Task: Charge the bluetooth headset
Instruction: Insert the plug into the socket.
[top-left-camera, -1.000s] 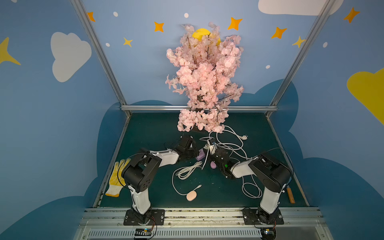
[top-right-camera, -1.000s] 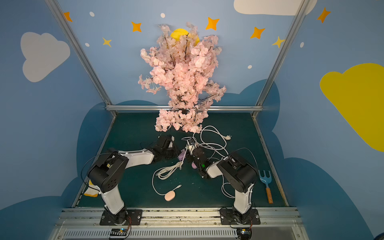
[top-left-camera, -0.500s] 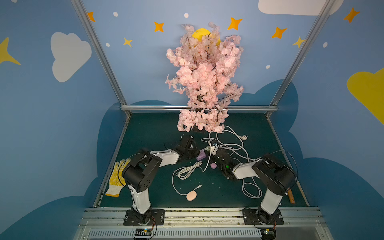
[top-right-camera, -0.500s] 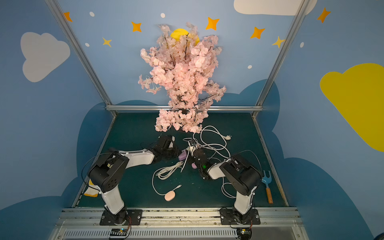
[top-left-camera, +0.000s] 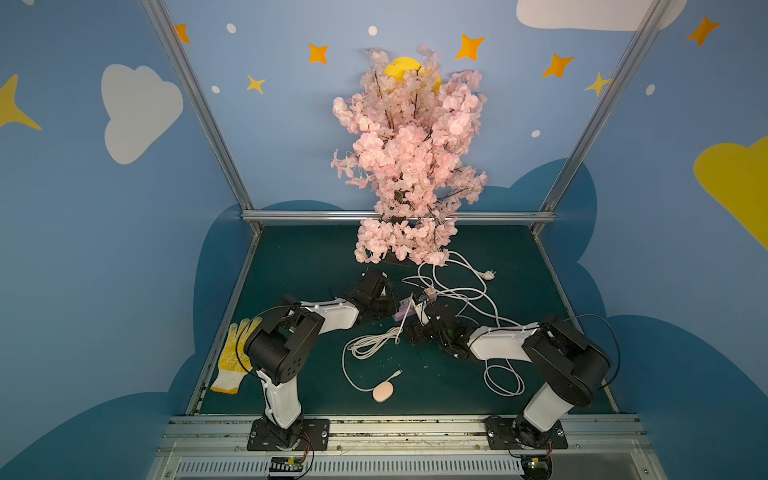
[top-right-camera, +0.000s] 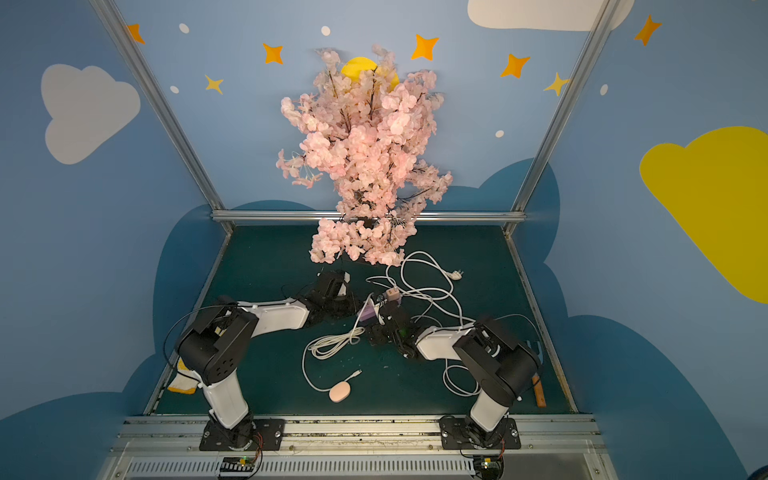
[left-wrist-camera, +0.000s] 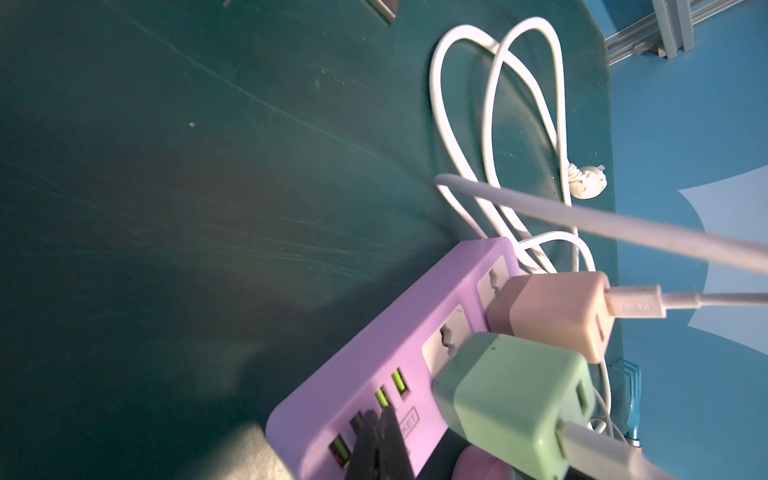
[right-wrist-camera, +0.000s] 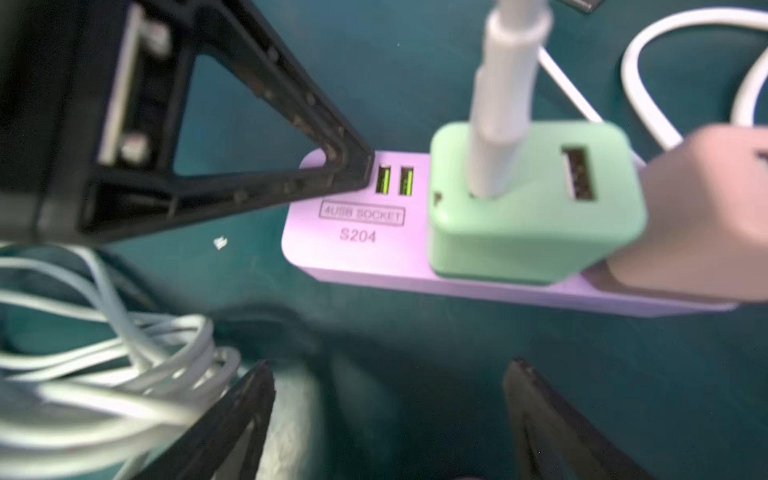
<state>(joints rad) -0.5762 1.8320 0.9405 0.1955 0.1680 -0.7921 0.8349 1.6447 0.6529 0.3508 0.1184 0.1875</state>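
Observation:
A purple power strip (top-left-camera: 401, 314) lies mid-table. A green charger (right-wrist-camera: 536, 199) sits in it with a white cable plug (right-wrist-camera: 503, 104) inserted, beside a pink charger (left-wrist-camera: 552, 311). My left gripper (left-wrist-camera: 380, 432) is shut on nothing, its tips pressing on the strip's USB sockets. My right gripper (right-wrist-camera: 386, 374) stands open just in front of the strip, with nothing between its fingers. The small peach-pink oval headset case (top-left-camera: 382, 391) lies near the front, apart from both grippers. A loose cable end (top-left-camera: 397, 372) lies beside it. A pink rounded thing (left-wrist-camera: 478, 465) under the green charger is unclear.
A coiled white cable bundle (top-left-camera: 370, 343) lies left of my right gripper, and more white loops (top-left-camera: 457, 286) trail behind the strip. A pink blossom tree (top-left-camera: 409, 166) stands at the back, a yellow-white glove (top-left-camera: 235, 357) at the left edge, and an orange-handled tool (top-right-camera: 539, 392) at the right.
My right gripper has opened wide and let go of the white plug, which stays in the green charger. The right arm's elbow has swung out to the right. The left arm holds still.

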